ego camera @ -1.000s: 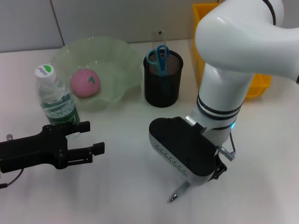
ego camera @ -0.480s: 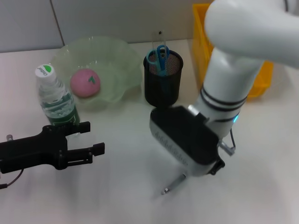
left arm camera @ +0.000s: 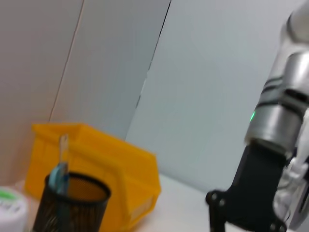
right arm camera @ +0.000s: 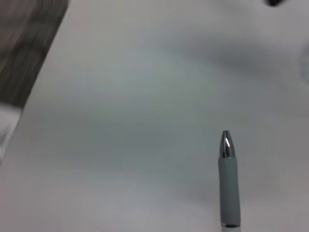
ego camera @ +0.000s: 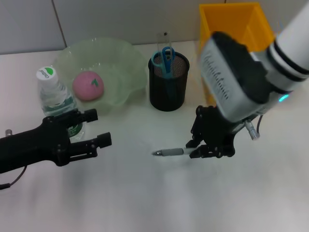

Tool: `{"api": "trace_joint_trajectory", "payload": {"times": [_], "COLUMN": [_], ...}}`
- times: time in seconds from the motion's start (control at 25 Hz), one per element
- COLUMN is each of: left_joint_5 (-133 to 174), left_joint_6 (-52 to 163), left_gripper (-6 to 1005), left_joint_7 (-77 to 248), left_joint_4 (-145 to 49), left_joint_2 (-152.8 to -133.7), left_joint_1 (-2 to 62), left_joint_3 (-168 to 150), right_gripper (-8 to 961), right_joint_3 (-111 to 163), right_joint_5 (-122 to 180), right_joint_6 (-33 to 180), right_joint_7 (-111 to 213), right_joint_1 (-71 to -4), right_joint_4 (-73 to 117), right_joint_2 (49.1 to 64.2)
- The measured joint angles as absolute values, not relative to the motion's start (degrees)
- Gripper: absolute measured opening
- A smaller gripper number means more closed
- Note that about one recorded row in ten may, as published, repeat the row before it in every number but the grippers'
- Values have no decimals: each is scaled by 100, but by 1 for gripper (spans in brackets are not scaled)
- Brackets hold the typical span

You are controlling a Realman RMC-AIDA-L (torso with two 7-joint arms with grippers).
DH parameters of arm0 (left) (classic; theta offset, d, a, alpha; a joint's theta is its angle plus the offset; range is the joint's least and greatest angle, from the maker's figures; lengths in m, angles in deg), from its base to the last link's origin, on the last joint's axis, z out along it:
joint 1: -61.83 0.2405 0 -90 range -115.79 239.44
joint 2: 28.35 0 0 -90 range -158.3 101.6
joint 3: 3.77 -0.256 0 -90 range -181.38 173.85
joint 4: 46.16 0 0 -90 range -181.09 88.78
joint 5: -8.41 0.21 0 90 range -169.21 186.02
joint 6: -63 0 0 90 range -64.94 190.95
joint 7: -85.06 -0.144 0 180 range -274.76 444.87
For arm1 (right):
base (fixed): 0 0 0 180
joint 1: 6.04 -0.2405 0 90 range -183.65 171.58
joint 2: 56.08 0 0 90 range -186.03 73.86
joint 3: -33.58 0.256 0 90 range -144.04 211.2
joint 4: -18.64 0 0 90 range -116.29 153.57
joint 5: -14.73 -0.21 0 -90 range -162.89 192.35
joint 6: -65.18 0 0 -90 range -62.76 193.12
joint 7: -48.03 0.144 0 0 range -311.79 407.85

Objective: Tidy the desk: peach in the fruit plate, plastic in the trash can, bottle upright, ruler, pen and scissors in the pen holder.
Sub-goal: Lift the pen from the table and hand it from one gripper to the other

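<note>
From the head camera, the right hand (ego camera: 195,151) hangs over the white table (ego camera: 145,198) at about 5 o'clock from the black mesh pen holder (ego camera: 167,92), its fingers clamped on the rear of a grey pen (ego camera: 170,152) that lies roughly level with its tip pointing toward 9 o'clock. The blue-handled scissors (ego camera: 164,59) and a clear ruler (ego camera: 162,39) already stand in the pen holder. The pink peach (ego camera: 88,85) sits in the green fruit plate (ego camera: 123,63), at 9 o'clock from the holder. The water bottle (ego camera: 57,104) stands upright at 7 o'clock of the plate, with the left hand (ego camera: 99,128) just beside it, fingers spread wide and empty. A yellow bin (ego camera: 231,29) sits at 2 o'clock from the holder

The left wrist camera shows the pen holder (left arm camera: 72,205), the yellow bin (left arm camera: 106,169) behind it and the right arm (left arm camera: 275,145)

The right wrist camera shows the pen (right arm camera: 229,179) above the table (right arm camera: 120,121), tip free
</note>
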State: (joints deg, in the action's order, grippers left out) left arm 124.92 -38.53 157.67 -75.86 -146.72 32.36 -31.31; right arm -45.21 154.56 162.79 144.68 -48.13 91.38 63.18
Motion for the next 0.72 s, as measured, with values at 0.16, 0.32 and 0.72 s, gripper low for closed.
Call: {"api": "trace_joint_trajectory", "payload": {"times": [0.16,0.32,0.72], "left_joint_5": [12122,11789,11374], "left_joint_6": [-4063,-4085,-4007], "left_gripper": [712,711,707], "left_joint_7": [15438,15054,14978], "left_joint_4": [-7271,-6867,-6512], "left_joint_2": [-14687,-14692,-14695], "left_joint_1": [3246,3257,3317], "left_joint_3": [-3137,-3113,-3098], "right_gripper": [124,124,124], "right_joint_3": [-4220,-3934,-3773], "right_joint_5": [15020,14261,12605], "right_joint_6": [16063,15851,15329], "right_joint_7": [14655,14681,14167], "right_joint_1": [-4332,-3892,-3179], "right_joint_4": [9150,9153,8637], "right_joint_2": [6322,6317,6324]}}
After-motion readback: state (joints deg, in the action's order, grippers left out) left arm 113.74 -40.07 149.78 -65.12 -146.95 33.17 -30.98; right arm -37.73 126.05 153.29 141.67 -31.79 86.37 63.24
